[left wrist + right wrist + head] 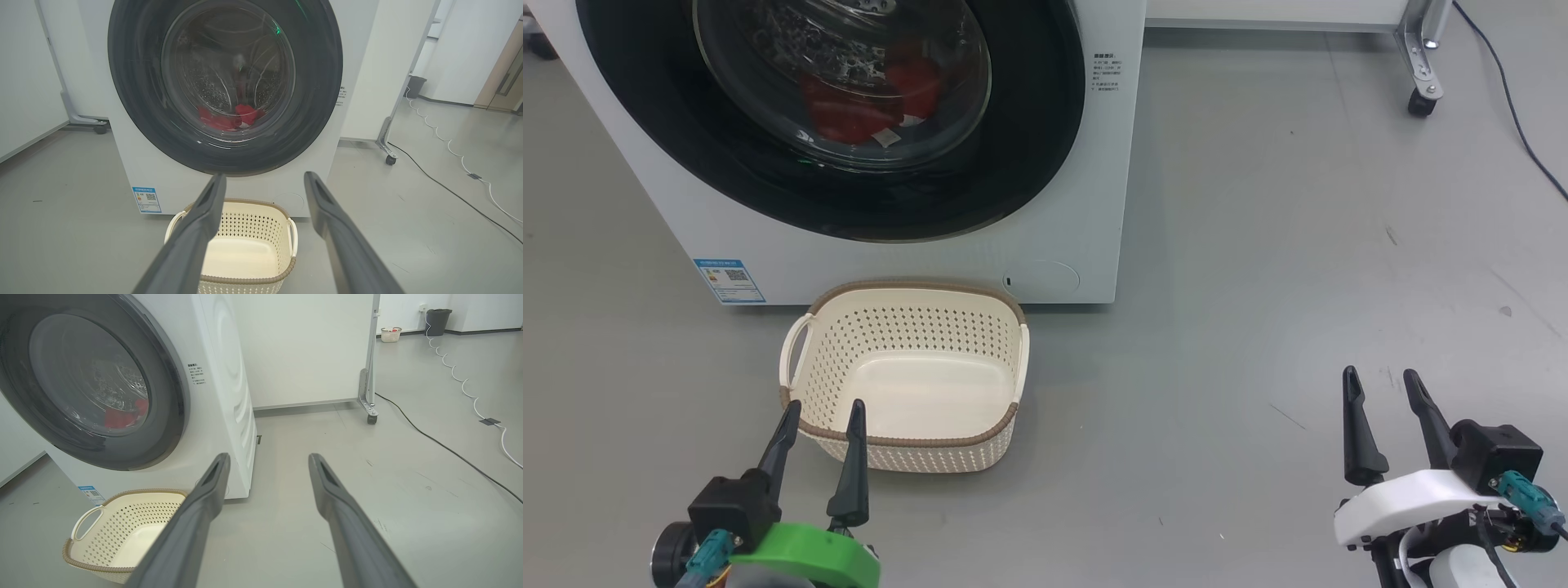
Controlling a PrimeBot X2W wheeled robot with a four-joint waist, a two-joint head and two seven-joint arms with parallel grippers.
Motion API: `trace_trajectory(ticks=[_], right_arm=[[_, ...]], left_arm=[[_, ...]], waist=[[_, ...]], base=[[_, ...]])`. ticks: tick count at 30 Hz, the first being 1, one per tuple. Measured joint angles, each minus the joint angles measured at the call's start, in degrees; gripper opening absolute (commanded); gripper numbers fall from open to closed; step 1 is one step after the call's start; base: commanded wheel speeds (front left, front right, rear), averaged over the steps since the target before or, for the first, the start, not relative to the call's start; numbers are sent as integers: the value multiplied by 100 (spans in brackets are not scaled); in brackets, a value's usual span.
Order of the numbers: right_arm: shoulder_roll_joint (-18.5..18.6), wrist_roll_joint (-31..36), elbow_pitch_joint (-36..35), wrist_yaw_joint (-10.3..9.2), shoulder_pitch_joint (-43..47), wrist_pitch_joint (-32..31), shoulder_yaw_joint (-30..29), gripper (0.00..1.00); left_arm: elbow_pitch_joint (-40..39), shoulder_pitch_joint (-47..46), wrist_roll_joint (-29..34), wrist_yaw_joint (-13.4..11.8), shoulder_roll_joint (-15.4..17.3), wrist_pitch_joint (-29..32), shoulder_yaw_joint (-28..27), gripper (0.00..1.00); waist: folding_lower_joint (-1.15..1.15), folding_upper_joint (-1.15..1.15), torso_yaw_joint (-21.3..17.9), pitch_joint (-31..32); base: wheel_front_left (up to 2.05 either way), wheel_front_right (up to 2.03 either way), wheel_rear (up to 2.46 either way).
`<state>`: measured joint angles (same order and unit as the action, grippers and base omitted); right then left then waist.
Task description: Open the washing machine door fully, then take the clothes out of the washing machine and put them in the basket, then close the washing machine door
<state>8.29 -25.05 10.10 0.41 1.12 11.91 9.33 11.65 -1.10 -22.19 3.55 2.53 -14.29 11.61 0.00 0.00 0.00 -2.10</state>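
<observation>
Rightward, wide floor [1298, 286] — basket [931, 459] near shut door [1029, 147]

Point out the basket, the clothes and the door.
basket [915, 284]: head view, on the brown far rim.
clothes [849, 110]: head view, on the red fabric seen through the door.
door [1037, 139]: head view, on the right side of its black ring.
</observation>
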Motion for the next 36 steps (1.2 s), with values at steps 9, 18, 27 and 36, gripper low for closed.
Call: trace_trajectory(ticks=[9, 18, 27, 36], right_arm=[[-20, 0, 66, -1, -66, 3, 0, 100], [-29, 0, 130, -1, -66, 8, 1, 100], [-30, 0, 171, -1, -67, 25, 3, 100], [-37, 0, 224, -1, -76, 49, 14, 100]], left_arm=[[24, -4, -76, -24, 0, 0, 29, 100], [51, -4, -76, -24, 0, 0, 68, 100], [57, -5, -102, -25, 0, 0, 90, 100], [64, -6, -119, -26, 0, 0, 105, 100]], waist=[[0, 0, -1, 16], [0, 0, 2, 32], [0, 0, 7, 35], [0, 0, 7, 51]], base=[[0, 0, 0], [0, 0, 0], [0, 0, 0], [0, 0, 0]])
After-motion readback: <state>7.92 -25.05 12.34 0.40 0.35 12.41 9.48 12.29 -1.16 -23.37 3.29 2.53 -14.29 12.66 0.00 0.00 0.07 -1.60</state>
